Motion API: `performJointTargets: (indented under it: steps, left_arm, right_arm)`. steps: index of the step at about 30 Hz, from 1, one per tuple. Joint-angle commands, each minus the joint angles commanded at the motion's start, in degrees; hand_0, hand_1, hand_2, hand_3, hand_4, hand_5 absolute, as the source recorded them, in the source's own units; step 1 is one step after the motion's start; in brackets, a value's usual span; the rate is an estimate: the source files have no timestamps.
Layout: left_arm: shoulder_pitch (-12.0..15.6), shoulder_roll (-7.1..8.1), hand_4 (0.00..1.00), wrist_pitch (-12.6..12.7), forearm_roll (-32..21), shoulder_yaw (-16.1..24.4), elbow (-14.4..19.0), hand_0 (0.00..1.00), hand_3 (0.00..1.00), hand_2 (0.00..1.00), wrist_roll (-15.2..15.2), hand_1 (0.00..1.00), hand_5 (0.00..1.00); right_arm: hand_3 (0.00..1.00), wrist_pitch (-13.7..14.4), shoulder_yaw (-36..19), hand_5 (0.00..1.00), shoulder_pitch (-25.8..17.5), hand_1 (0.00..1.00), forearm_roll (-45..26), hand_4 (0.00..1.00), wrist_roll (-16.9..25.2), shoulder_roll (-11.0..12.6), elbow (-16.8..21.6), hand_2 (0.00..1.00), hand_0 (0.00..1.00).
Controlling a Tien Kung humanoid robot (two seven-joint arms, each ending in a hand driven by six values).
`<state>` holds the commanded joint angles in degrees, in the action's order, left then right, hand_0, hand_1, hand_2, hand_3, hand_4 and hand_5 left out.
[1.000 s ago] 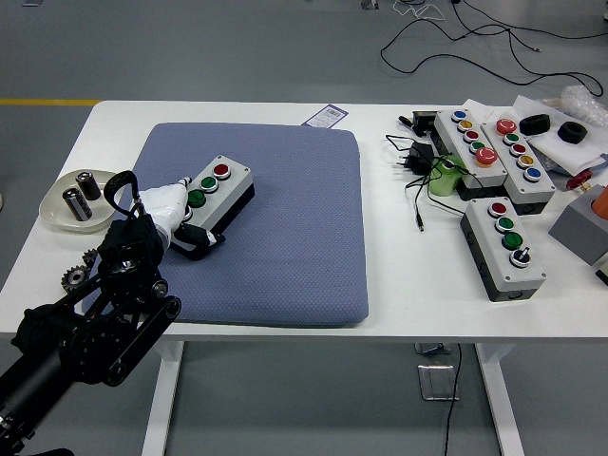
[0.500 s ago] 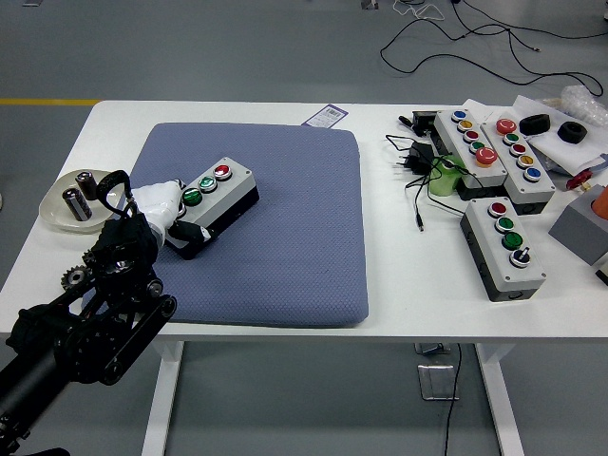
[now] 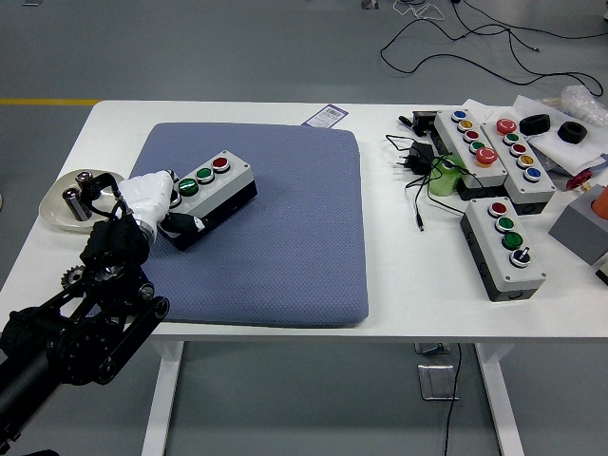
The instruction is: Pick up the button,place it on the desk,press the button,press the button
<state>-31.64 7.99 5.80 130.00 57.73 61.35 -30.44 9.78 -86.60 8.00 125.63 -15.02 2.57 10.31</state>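
Left hand (image 3: pixel 152 197) gripping one four-button box (image 3: pixel 204 195) on blue mat (image 3: pixel 285 237), three more boxes right

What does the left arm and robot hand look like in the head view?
The left arm is black, built of bulky jointed segments with exposed silver gear-like parts near the wrist and a black cable looping over it. The robot hand at its end is white or pale grey. The right arm is out of view.

One head view; high on the robot's side, looking down over the table (image 3: pixel 399 313).
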Motion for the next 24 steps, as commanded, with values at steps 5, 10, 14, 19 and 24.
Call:
performJointTargets:
  steps: [5,10,14,19,24]
  left_arm:
    - [-0.24,1.57,0.936,3.86,0.0,-1.28,-0.7,0.002,0.246,0.065,6.67,0.022,0.401]
    - [-0.97,3.77,0.936,7.76,0.0,-2.37,-1.84,0.002,0.246,0.065,15.71,0.022,0.401]
    - [-2.12,6.24,0.925,7.35,-1.71,-3.28,-2.65,0.002,0.24,0.06,24.59,0.022,0.428]
    - [-3.89,10.07,0.92,6.12,-5.41,-6.8,-2.48,0.002,0.236,0.059,36.63,0.022,0.423]
    - [-5.44,12.56,0.926,9.71,-9.2,-12.27,-2.37,0.002,0.235,0.058,43.36,0.02,0.41]
  right_arm:
    - [0.638,0.01,-0.15,0.193,0.01,0.646,0.1,0.316,-0.02,-0.05,0.0,0.691,0.671]
    - [0.638,0.02,-0.2,0.193,0.01,0.646,0.15,0.316,-0.06,-0.11,0.0,0.691,0.671]
    - [0.637,0.01,-0.19,0.193,0.07,0.646,0.17,0.315,-0.08,-0.15,0.0,0.69,0.672]
    - [0.637,-0.02,-0.01,0.193,0.13,0.647,-0.05,0.315,-0.12,-0.17,0.0,0.69,0.672]
    - [0.637,-0.05,0.03,0.193,0.17,0.647,-0.06,0.315,-0.15,-0.19,0.0,0.69,0.672]
